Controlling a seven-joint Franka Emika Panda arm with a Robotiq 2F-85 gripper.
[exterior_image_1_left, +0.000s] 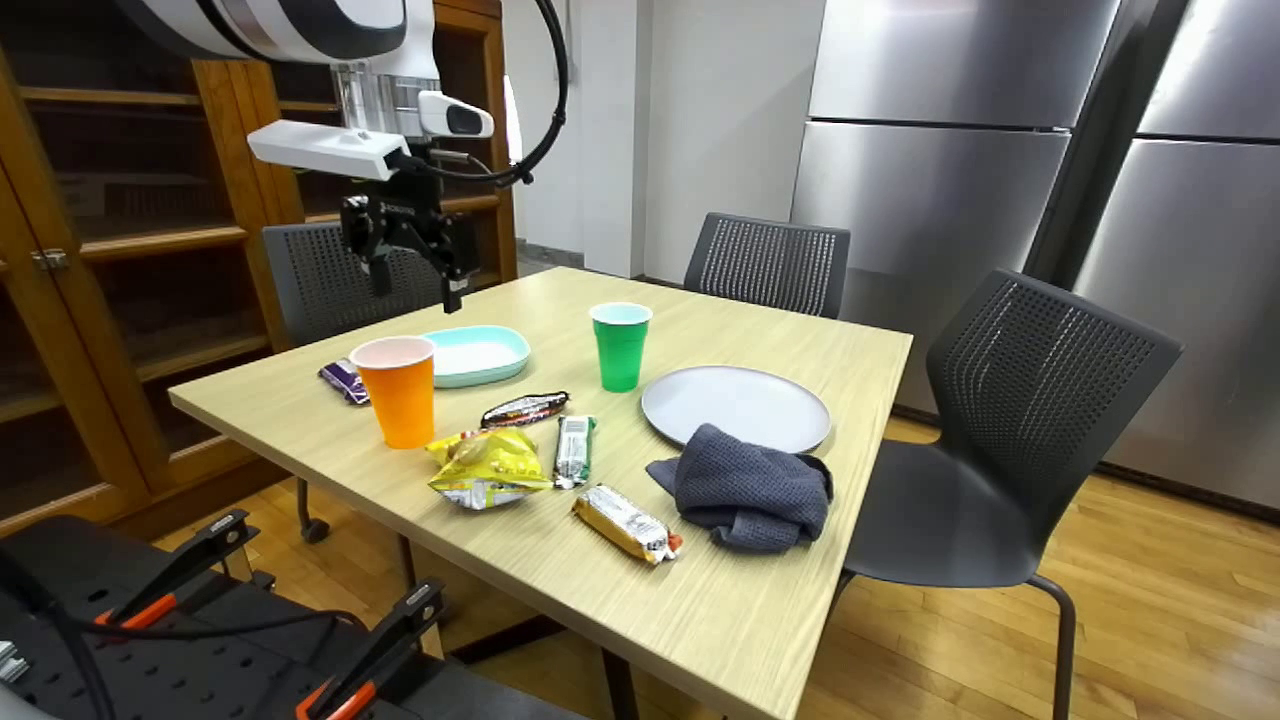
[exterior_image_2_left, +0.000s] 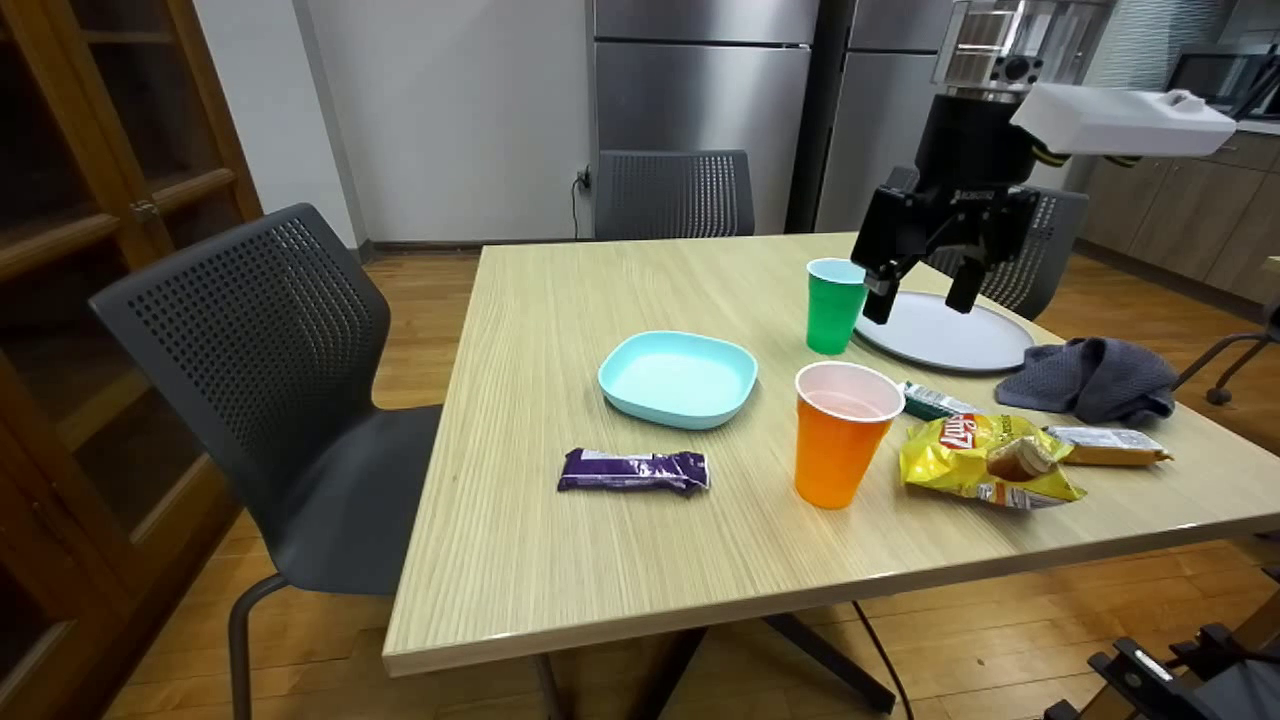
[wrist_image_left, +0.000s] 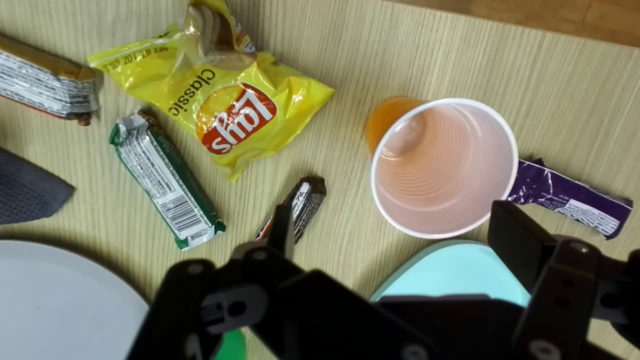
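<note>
Hovering gripper (exterior_image_1_left: 417, 288): upper left of the frame in an exterior view, above the table (exterior_image_1_left: 700, 610), its fingers (wrist_image_left: 517, 242) spread wide apart.
Orange cup (wrist_image_left: 445, 170): upright, right of centre in the wrist view.
Dark-wrapped bar (wrist_image_left: 310, 202): near the middle of the wrist view, partly hidden behind a finger.
Chip bag (wrist_image_left: 215, 90): yellow, upper left there.
Blue tray (exterior_image_2_left: 680, 375): in an exterior view, centre, with a purple bar (exterior_image_2_left: 633, 471) below.
Green cup (exterior_image_1_left: 620, 355): in an exterior view, upright beside the grey plate (exterior_image_1_left: 735, 405).

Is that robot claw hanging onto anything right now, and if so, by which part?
Nothing is held: the gripper hangs above the table with its jaws open and nothing gripped between them.
</note>
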